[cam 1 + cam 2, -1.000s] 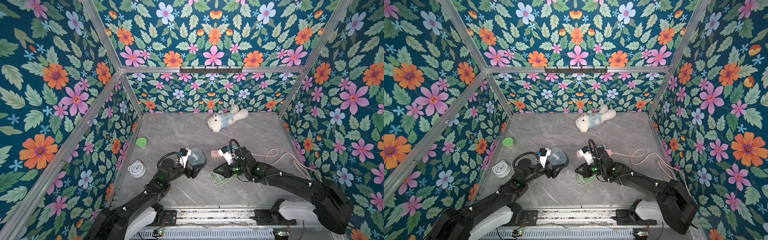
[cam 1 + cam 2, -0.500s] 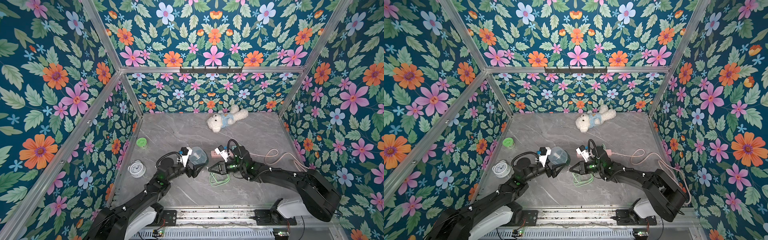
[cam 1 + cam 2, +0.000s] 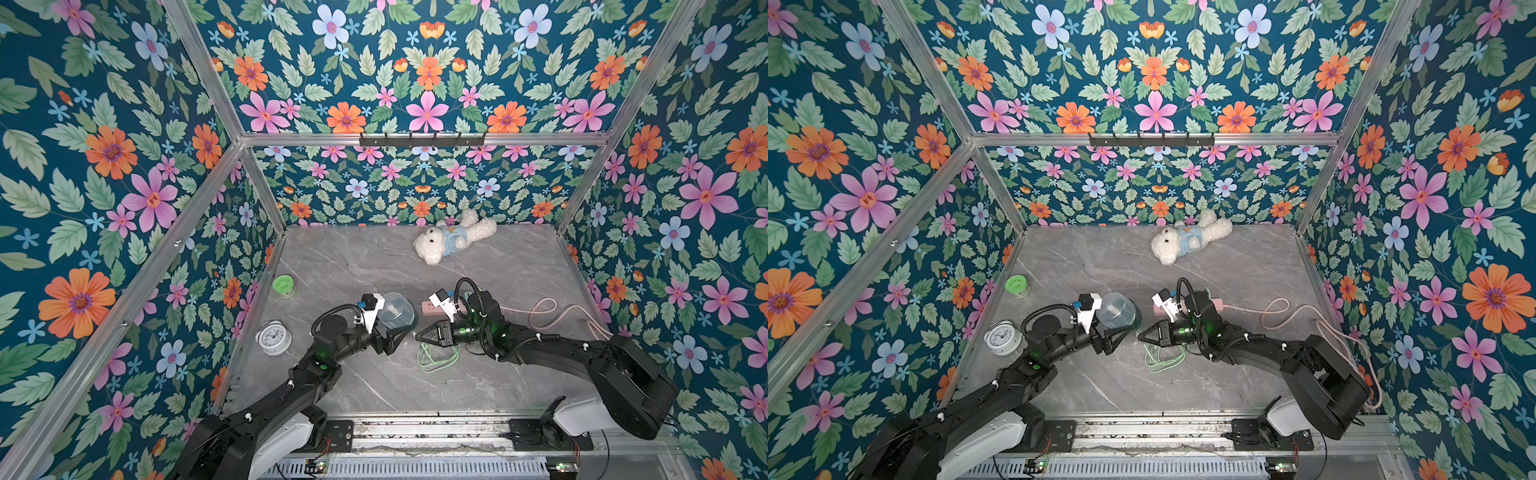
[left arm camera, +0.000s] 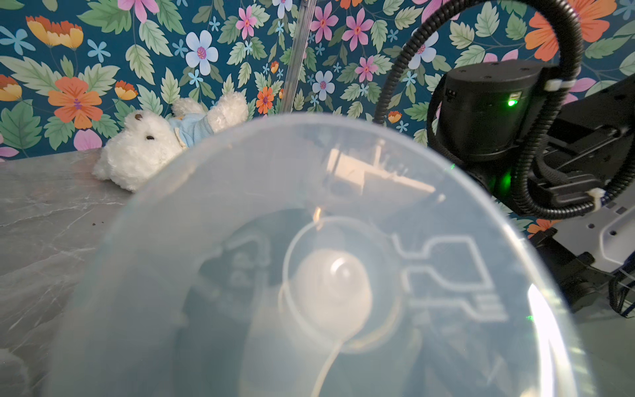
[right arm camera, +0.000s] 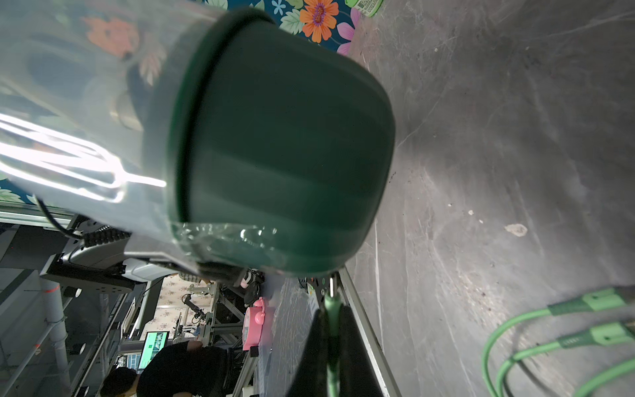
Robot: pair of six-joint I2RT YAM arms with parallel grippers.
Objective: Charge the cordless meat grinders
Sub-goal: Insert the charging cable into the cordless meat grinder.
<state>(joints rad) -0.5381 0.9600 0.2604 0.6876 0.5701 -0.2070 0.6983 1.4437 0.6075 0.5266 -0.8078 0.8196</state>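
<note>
Centrally, left end effector (image 3: 395, 329) gripping meat grinder (image 3: 395, 309), right end effector (image 3: 419, 335) pinching green plug (image 5: 331, 306) beside it

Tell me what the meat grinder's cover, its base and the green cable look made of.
Meat grinder cover: seemingly translucent, glossy plastic; the pale core shows through and lights glint on it.
Base: opaque dark green plastic, probably, with a smooth satin sheen.
Green cable: likely rubbery plastic sheathing, matte, lying in soft loops.

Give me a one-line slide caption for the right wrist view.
Right claw shut on the green charging cable, plug tip close to the dark green base of the meat grinder.
</note>
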